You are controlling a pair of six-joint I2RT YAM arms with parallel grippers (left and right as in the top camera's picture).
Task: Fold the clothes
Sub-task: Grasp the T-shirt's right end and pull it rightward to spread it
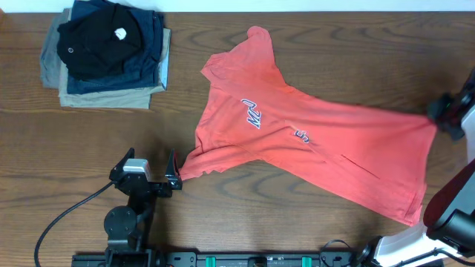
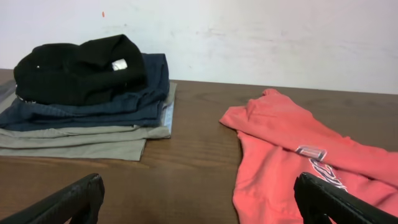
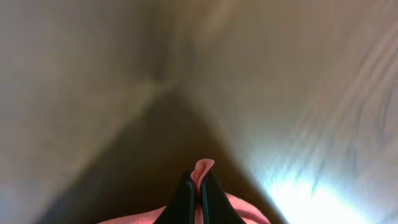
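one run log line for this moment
right gripper: shut on coral-red T-shirt edge | left gripper: open, near sleeve | folded garment stack: far-left corner

Our left gripper [image 1: 175,171] sits well above the table with its jaws spread as wide as they go. In its own wrist view the two dark fingers [image 2: 68,202] stand at the far left and far right, well apart. Behind this claw our left arm [image 1: 128,215] runs straight back to its base.

Our right gripper [image 1: 444,111] is clamped tight. Its two dark fingers [image 3: 184,199] press side by side, and a small fold of the coral T-shirt [image 3: 204,167] pokes out just ahead of their tips, pinched between them. Behind that claw our right arm [image 1: 454,211] bends back toward its mount.
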